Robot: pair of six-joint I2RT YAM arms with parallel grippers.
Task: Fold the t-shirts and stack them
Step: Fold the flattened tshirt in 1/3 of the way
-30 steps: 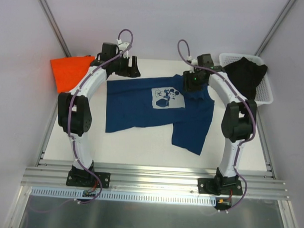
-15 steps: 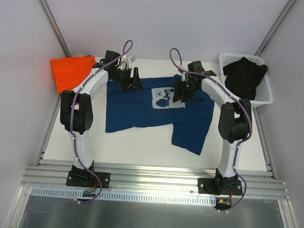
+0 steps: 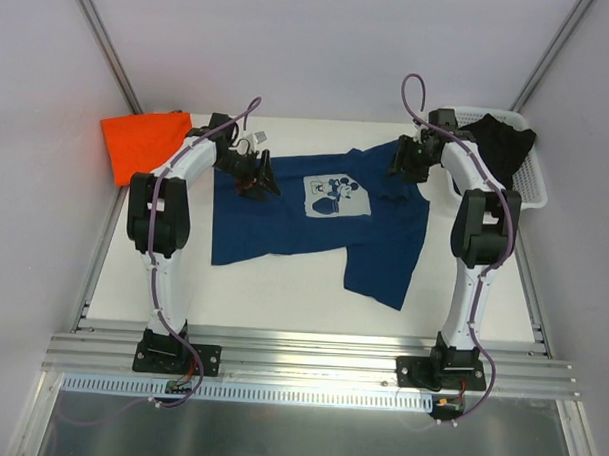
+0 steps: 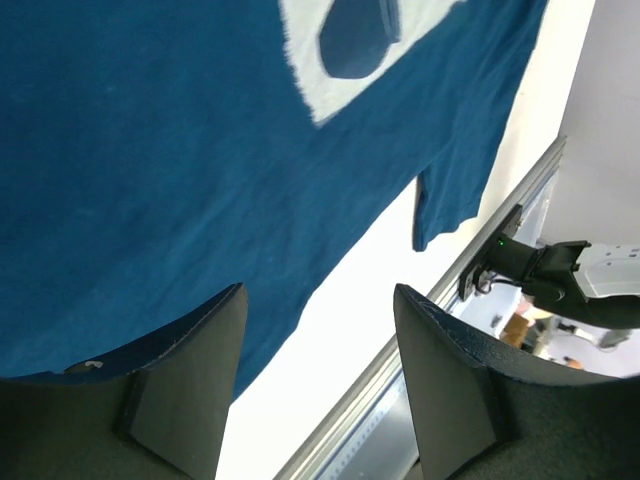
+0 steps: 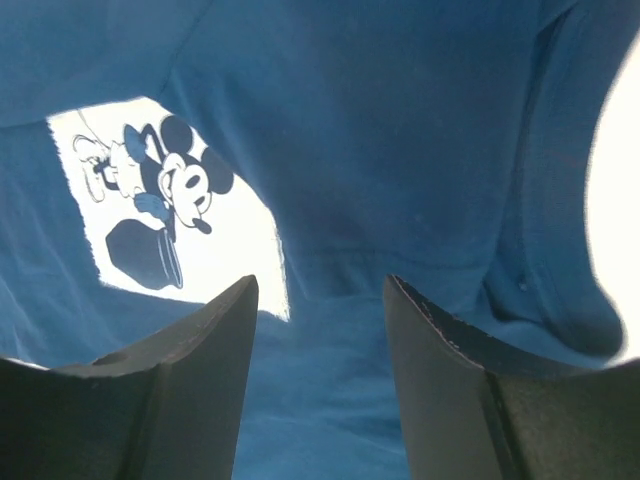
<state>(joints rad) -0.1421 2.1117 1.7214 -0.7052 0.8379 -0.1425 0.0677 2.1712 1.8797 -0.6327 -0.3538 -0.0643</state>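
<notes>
The navy blue t-shirt [image 3: 305,220] lies spread and rumpled on the table's middle, its pale cartoon print [image 3: 334,194] facing up. It fills the left wrist view [image 4: 180,150] and the right wrist view [image 5: 400,140], where the print [image 5: 160,215] also shows. My left gripper [image 3: 258,176] is open and empty over the shirt's upper left part. My right gripper [image 3: 405,161] is open and empty over the shirt's upper right edge. The orange t-shirt [image 3: 142,142] lies folded at the back left corner.
A white basket [image 3: 521,191] at the back right holds a black garment [image 3: 495,150]. The table's metal front rail [image 3: 310,348] runs along the near edge. Grey walls stand close on both sides.
My right gripper has swung from over the print out to the right, to the shirt's upper right edge. My left gripper has shifted slightly down. The shirt lies as before.
</notes>
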